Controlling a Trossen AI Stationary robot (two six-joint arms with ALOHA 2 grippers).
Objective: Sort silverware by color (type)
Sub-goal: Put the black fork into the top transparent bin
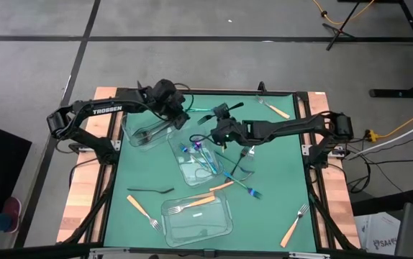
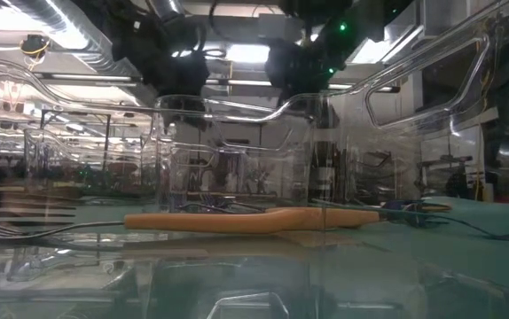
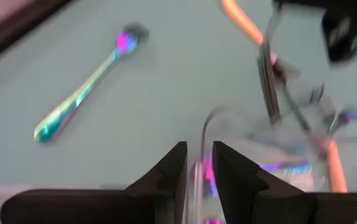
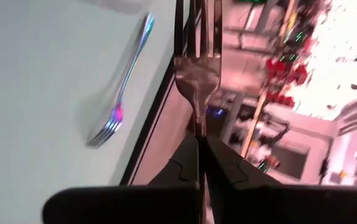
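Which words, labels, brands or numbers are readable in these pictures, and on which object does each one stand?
"TROSSEN": white letters on the left arm, high view.
A white box beside the table's right edge carries dark print, too small to read.
No text is readable in the low view or in either wrist view.

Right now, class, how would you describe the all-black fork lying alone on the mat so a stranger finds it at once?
Start at the green mat and find the clear tray at its near edge. Just beyond that tray's left corner lies the black fork, flat on the mat. Its neighbours have orange handles; it alone is black all over.
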